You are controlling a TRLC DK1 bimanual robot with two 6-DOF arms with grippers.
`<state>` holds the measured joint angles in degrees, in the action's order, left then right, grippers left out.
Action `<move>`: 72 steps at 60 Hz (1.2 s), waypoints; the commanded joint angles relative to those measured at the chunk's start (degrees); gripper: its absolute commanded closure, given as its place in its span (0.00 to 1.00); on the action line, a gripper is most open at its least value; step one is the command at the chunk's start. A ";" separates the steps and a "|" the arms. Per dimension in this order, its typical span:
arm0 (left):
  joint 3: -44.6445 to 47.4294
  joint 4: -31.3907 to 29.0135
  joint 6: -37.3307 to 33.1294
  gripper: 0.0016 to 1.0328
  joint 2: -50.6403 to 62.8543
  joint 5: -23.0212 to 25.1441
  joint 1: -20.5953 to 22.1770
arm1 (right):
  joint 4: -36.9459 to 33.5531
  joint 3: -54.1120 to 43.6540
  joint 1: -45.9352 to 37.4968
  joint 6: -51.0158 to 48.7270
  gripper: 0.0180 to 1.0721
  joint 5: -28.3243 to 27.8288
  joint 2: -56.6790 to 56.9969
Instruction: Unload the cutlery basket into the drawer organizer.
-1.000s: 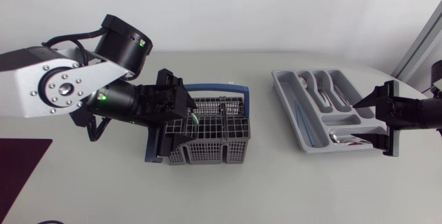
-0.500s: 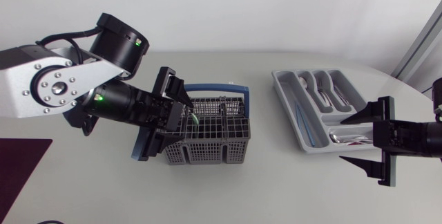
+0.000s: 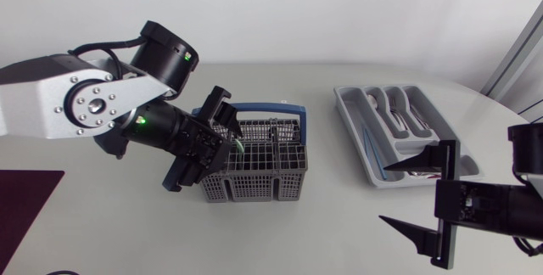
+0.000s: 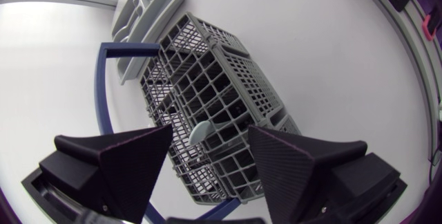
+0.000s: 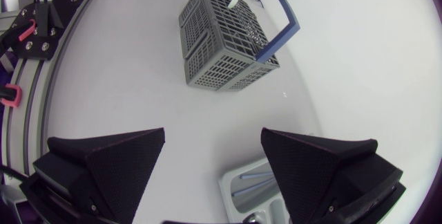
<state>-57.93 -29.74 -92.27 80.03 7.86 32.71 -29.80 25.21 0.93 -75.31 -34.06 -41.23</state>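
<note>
Left gripper (image 4: 210, 130): fingers spread wide, holding nothing, over the left end of the cutlery basket (image 3: 254, 171).
Cutlery basket: grey with a blue handle (image 3: 288, 109), upright; a pale utensil tip (image 4: 202, 132) sticks up at its left end.
Drawer organizer (image 3: 347, 112): right of the basket, well apart, cutlery (image 3: 399, 109) inside.
Right gripper (image 3: 383, 193): far right of the basket, wide apart, empty.

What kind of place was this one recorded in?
Probably a robotics lab bench staging a kitchen chore: a plain white table, a grey cutlery basket and a drawer organizer holding cutlery.
</note>
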 commanded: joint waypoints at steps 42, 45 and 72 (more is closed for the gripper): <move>-7.72 -0.67 -8.72 0.61 8.56 -6.28 1.66 | 2.29 -5.79 15.59 15.63 0.05 5.68 9.59; -7.81 -0.67 -8.72 0.64 8.83 -6.36 1.66 | 3.08 -6.05 17.09 16.51 0.05 6.38 9.59; -7.72 -0.76 -8.72 0.85 9.62 -7.68 2.27 | 6.60 -5.79 21.31 19.59 0.05 8.58 8.98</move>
<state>-64.38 -30.02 -99.07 88.58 0.51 34.59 -23.88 20.16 21.71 -56.97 -25.63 -31.83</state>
